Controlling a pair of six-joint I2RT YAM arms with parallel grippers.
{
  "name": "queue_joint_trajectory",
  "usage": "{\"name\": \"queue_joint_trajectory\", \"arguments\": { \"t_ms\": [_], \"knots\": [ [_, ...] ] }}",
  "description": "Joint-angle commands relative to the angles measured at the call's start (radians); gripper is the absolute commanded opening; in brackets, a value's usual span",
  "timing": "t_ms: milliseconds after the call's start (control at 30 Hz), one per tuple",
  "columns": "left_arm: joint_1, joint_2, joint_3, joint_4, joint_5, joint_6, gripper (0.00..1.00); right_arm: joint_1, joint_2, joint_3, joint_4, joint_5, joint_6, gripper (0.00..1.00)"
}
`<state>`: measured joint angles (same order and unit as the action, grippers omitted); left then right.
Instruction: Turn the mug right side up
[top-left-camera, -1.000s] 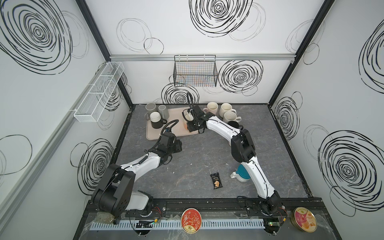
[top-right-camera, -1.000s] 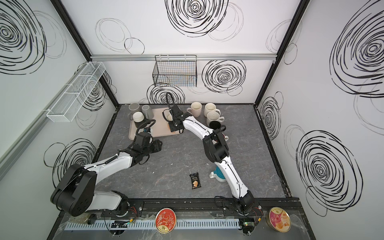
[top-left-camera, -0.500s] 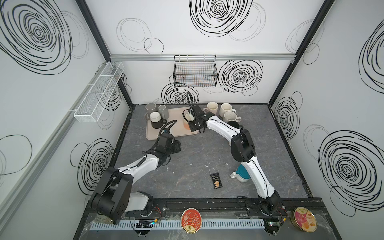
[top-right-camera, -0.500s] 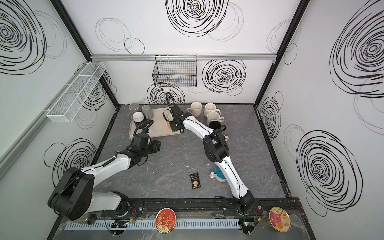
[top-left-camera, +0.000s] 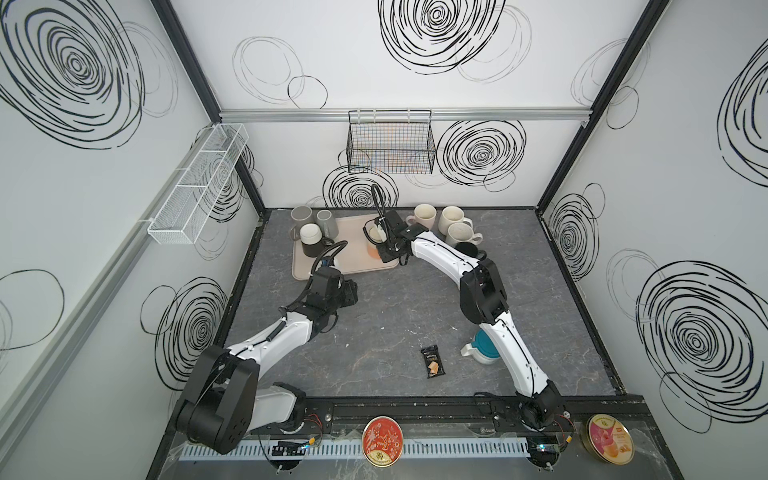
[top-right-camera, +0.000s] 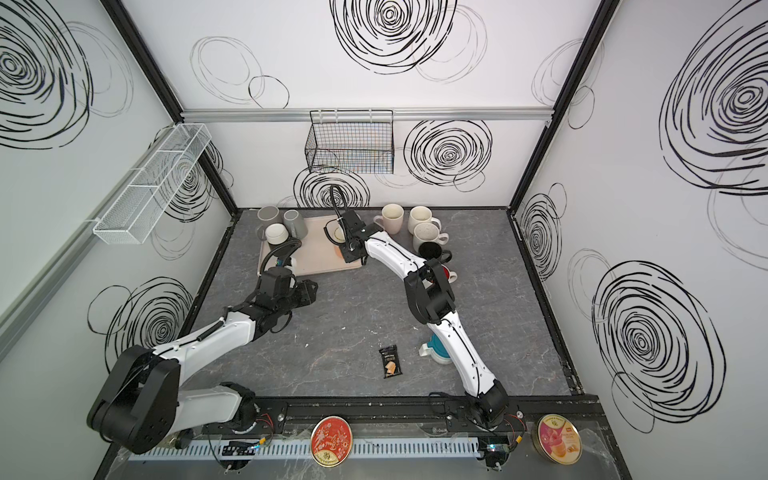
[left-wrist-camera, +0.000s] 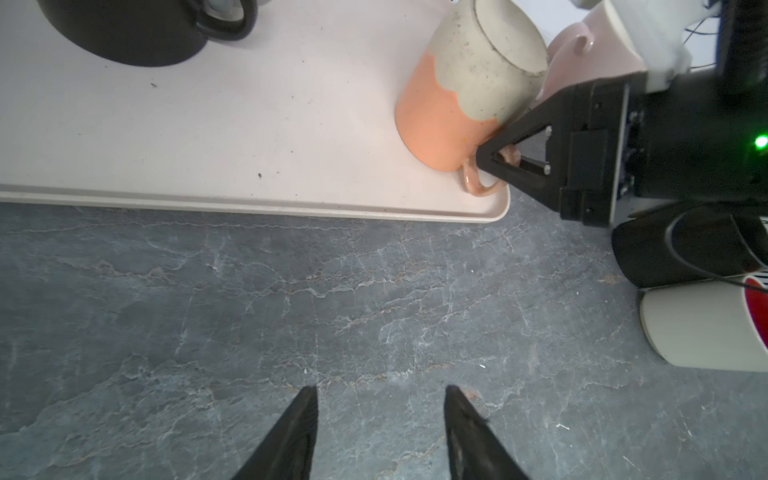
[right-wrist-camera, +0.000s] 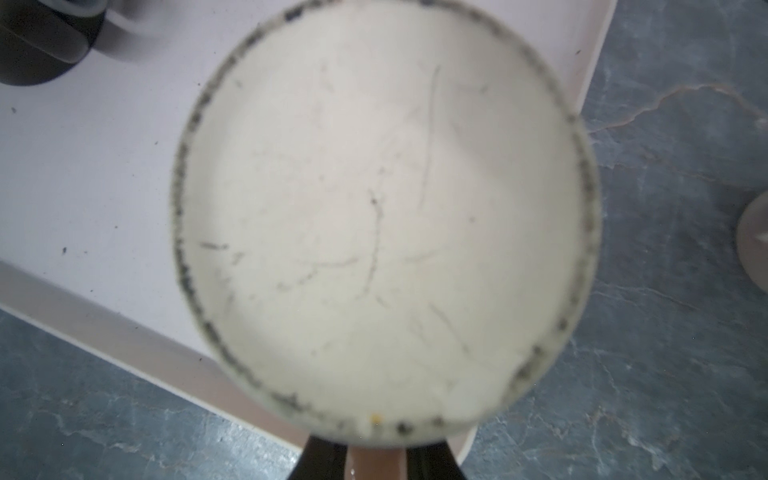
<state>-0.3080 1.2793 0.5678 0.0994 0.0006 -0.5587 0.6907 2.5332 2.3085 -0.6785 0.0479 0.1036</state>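
Observation:
An orange mug (left-wrist-camera: 469, 91) with a speckled cream base stands bottom up on the near right corner of the pink tray (left-wrist-camera: 166, 145). In both top views the mug (top-left-camera: 376, 239) (top-right-camera: 338, 235) sits under my right wrist. My right gripper (left-wrist-camera: 488, 160) (right-wrist-camera: 376, 453) is shut on the mug's orange handle, and the cream base (right-wrist-camera: 374, 216) fills the right wrist view. My left gripper (left-wrist-camera: 380, 399) (top-left-camera: 351, 291) hangs open over the bare grey table, in front of the tray, holding nothing.
On the tray's left stand a black mug (top-left-camera: 311, 241), bottom up, and two grey mugs (top-left-camera: 301, 216). Cream mugs (top-left-camera: 453, 220) and a black mug (top-left-camera: 467, 249) stand right of the tray. A snack packet (top-left-camera: 433, 361) and a teal-lidded jug (top-left-camera: 482, 347) lie nearer the front.
My right gripper's fingers have closed onto the mug's handle. The left arm has barely moved.

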Motion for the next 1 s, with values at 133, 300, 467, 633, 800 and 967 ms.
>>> {"name": "queue_joint_trajectory", "arguments": {
  "t_ms": [133, 300, 467, 633, 800, 967],
  "knots": [
    [0.032, -0.062, -0.026, 0.031, 0.018, 0.004, 0.52, 0.001, -0.041, 0.008, 0.036, -0.021, -0.012, 0.0],
    [0.075, -0.112, -0.071, 0.073, 0.061, -0.014, 0.53, 0.0, -0.098, -0.044, 0.107, -0.103, 0.006, 0.0],
    [0.133, -0.157, -0.125, 0.142, 0.135, -0.044, 0.57, -0.013, -0.187, -0.172, 0.238, -0.189, 0.085, 0.0],
    [0.159, -0.181, -0.15, 0.173, 0.184, -0.053, 0.59, -0.023, -0.291, -0.361, 0.439, -0.251, 0.155, 0.0],
    [0.149, -0.142, -0.117, 0.217, 0.312, -0.026, 0.65, -0.042, -0.38, -0.533, 0.649, -0.308, 0.236, 0.0],
    [0.132, -0.112, -0.096, 0.287, 0.373, -0.044, 0.65, -0.064, -0.398, -0.6, 0.775, -0.386, 0.318, 0.0]
  ]
}}
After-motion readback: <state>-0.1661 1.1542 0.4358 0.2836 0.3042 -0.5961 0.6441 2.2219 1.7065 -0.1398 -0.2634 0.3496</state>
